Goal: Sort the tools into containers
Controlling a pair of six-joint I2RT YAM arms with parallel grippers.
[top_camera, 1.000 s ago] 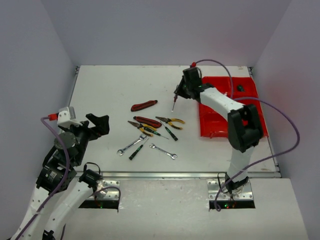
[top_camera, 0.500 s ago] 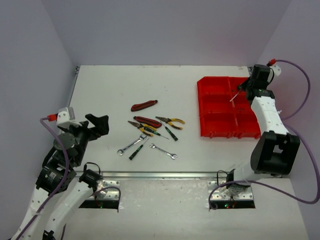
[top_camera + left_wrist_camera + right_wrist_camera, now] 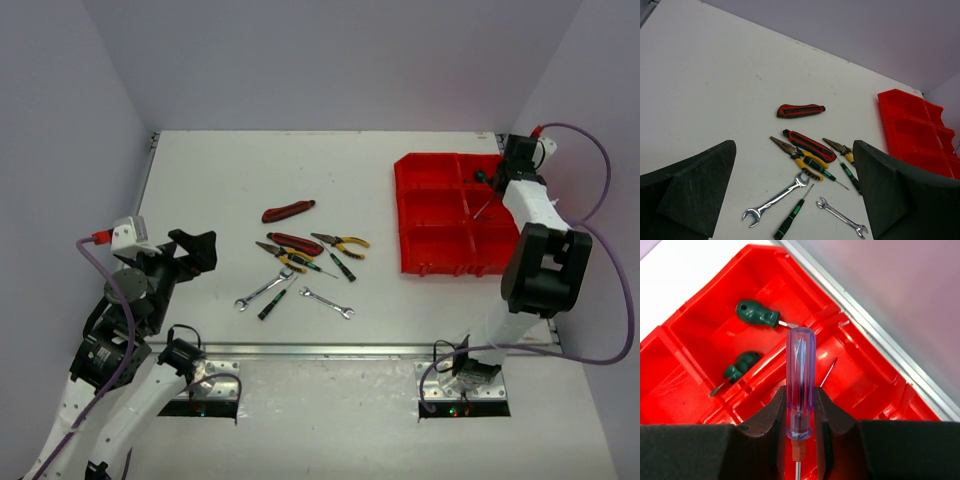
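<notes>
1. While the right gripper (image 3: 801,399) hangs over the red tray (image 3: 440,266) at the right of the overhead view, it is clenched on a purple-handled screwdriver (image 3: 800,352). In the wrist view the clear handle stands up between the fingers and the shaft runs off the lower edge.
2. In the upper left of that wrist view, a tray compartment holds a green screwdriver (image 3: 757,314). A second green screwdriver (image 3: 740,371) lies lower down, against a divider wall.
3. At the lower left of the overhead view, the left gripper (image 3: 195,250) is released, its jaws wide apart with nothing between them, well apart from the tools.
4. On the white table (image 3: 200,170), mid-frame in the overhead view, a red-black tool (image 3: 288,210) lies alone. Just below it is a cluster: a red-black handle (image 3: 295,243), yellow-black pliers (image 3: 341,241), a large wrench (image 3: 264,289), a small wrench (image 3: 327,302) and a dark green-handled driver (image 3: 272,304).
</notes>
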